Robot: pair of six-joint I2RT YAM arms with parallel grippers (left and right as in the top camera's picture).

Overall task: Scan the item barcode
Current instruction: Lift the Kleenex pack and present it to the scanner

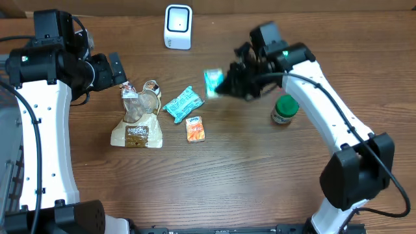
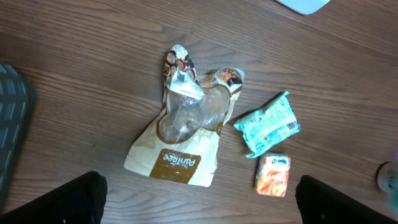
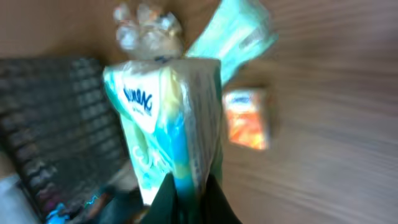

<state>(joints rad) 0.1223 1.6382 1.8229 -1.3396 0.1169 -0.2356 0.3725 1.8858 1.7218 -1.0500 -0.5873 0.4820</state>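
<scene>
1. The packet (image 1: 213, 82), teal and white, hangs above the table just left of the right gripper (image 1: 227, 83), between the scanner (image 1: 178, 26) and the jar (image 1: 284, 109).
2. The right gripper's jaws are clamped on the packet's lower edge; in the right wrist view the dark fingers (image 3: 165, 199) hide that edge.
3. That view is smeared with blur, so the packet's print cannot be read and I cannot make out a barcode.
4. Overhead, the gripper covers the packet's right side.
5. The left gripper (image 1: 120, 68) has its jaws wide apart and holds nothing, above the bag (image 1: 138, 120).
6. A teal pack (image 1: 182, 104) and an orange pack (image 1: 195, 129) lie right of the bag.
7. In the left wrist view the scanner is cut off at the top edge and the jar is a blur at the right edge.
</scene>
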